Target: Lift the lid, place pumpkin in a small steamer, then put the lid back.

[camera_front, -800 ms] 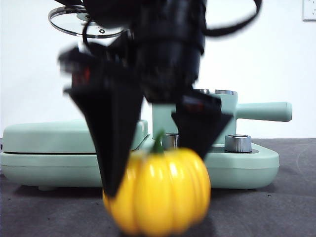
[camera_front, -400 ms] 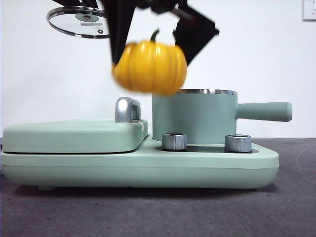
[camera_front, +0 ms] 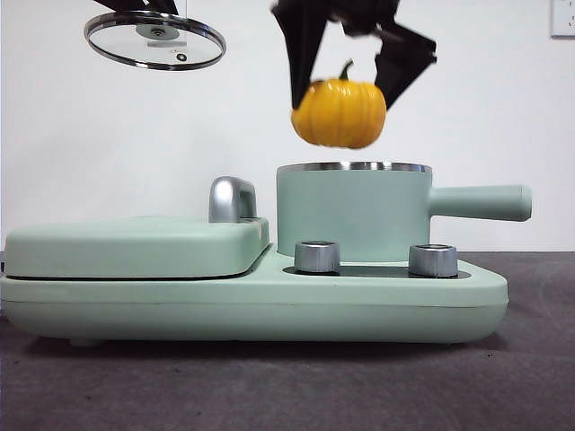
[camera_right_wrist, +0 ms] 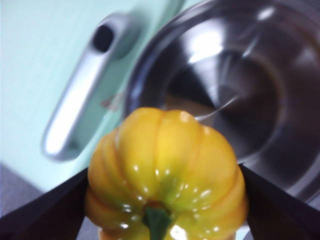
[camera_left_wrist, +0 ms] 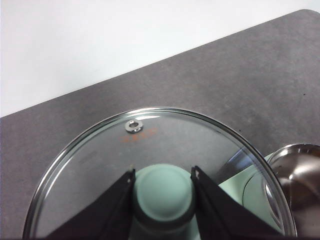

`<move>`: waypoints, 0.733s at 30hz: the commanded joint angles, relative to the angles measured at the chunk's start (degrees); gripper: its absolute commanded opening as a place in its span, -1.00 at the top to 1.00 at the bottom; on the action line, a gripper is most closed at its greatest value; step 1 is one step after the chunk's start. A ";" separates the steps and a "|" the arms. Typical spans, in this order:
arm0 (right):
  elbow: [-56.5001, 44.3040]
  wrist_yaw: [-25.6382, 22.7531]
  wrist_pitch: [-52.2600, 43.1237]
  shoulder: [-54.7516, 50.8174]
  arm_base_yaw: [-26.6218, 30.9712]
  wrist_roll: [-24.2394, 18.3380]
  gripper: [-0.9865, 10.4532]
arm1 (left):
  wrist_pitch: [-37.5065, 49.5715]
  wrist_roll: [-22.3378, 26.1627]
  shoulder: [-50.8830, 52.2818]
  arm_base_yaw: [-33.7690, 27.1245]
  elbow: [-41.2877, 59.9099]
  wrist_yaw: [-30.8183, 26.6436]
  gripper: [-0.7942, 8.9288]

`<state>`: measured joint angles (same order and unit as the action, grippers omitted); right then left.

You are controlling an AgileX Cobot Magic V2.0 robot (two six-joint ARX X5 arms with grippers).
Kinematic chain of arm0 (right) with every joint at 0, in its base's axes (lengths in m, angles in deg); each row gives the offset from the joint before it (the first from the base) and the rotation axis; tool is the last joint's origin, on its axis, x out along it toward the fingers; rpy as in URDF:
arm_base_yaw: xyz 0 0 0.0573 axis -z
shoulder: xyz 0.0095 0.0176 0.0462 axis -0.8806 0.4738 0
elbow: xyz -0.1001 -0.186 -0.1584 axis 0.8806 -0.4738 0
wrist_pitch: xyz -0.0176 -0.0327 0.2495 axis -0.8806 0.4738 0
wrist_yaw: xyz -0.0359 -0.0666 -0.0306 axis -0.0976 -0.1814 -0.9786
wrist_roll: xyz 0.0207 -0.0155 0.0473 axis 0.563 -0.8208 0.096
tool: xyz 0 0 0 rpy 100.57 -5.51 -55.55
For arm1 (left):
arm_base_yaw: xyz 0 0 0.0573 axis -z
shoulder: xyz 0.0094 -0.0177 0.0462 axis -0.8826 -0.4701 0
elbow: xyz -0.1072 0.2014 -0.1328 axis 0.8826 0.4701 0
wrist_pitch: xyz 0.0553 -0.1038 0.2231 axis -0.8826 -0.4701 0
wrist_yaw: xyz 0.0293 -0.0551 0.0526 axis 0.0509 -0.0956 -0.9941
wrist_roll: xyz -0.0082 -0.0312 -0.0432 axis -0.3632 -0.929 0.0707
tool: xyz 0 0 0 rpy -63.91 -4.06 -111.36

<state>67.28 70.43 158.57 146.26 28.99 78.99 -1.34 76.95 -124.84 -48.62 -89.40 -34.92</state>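
Observation:
My right gripper point(camera_front: 346, 76) is shut on the yellow-orange pumpkin point(camera_front: 340, 112) and holds it in the air just above the open small steamer point(camera_front: 352, 214), a mint-green pot with a steel rim and a long side handle. In the right wrist view the pumpkin point(camera_right_wrist: 165, 170) sits between the jaws, over the near edge of the steamer's shiny steel inside point(camera_right_wrist: 225, 95). My left gripper point(camera_left_wrist: 162, 192) is shut on the mint-green knob of the glass lid point(camera_left_wrist: 165, 145) and holds it high at the left, seen at the top left of the front view point(camera_front: 154, 40).
The steamer stands on a wide mint-green base point(camera_front: 252, 301) with two silver knobs point(camera_front: 317, 256). A flat mint-green cover point(camera_front: 135, 247) with a chrome handle point(camera_front: 230, 199) lies left of the pot. Dark grey table point(camera_front: 287, 386) lies in front.
My right gripper has lifted the pumpkin from the table up and to the right, to above the steamer. The lid stays held high at the left.

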 commanded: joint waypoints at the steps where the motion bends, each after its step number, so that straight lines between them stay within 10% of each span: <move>1: 3.72 0.81 -0.11 3.54 1.29 -2.38 0.26 | 1.55 -0.24 0.52 0.00 -2.12 0.37 0.60; 22: 5.97 -4.00 -2.10 16.55 3.65 -4.98 0.26 | 1.60 -0.44 0.52 0.00 -2.12 0.37 0.60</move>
<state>71.69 66.71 156.80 161.50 33.16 74.64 -1.32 76.75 -124.84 -48.62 -89.40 -34.90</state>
